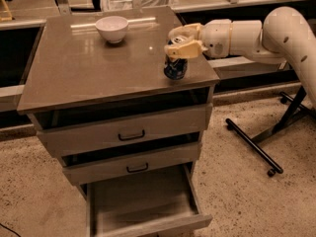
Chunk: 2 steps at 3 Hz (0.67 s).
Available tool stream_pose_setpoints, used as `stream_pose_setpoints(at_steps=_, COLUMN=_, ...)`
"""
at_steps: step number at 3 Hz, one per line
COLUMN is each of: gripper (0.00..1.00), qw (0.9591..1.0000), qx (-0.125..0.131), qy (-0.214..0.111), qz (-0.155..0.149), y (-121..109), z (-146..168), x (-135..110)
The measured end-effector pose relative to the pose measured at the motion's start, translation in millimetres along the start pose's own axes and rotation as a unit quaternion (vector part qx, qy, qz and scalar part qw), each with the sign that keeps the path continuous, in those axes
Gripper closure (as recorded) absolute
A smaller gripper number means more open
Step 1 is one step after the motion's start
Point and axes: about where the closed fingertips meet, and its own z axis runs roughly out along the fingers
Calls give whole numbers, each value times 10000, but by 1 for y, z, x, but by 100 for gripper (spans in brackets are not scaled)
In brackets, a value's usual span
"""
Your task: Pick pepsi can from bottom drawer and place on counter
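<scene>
The pepsi can (175,65), dark blue with a silver top, is held upright at the front right part of the counter (89,68), its base at or just above the surface. My gripper (181,41) reaches in from the right and is shut on the can's top. The bottom drawer (143,204) is pulled out below and shows an empty grey tray.
A white bowl (112,28) stands at the back of the counter. The two upper drawers with black handles (131,135) are slightly ajar. Black table legs (256,147) lie on the floor to the right. A shelf rail runs behind the cabinet.
</scene>
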Motion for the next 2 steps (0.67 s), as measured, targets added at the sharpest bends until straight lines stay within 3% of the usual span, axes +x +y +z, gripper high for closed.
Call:
stream_pose_setpoints(at_steps=1, gripper=73, qw=9976, qx=155, qy=637, qz=218, y=-38, z=21, x=17)
stream_pose_setpoints(at_steps=2, gripper=50, qw=9968, qx=81, qy=745, qz=273, y=-50, z=39, x=27)
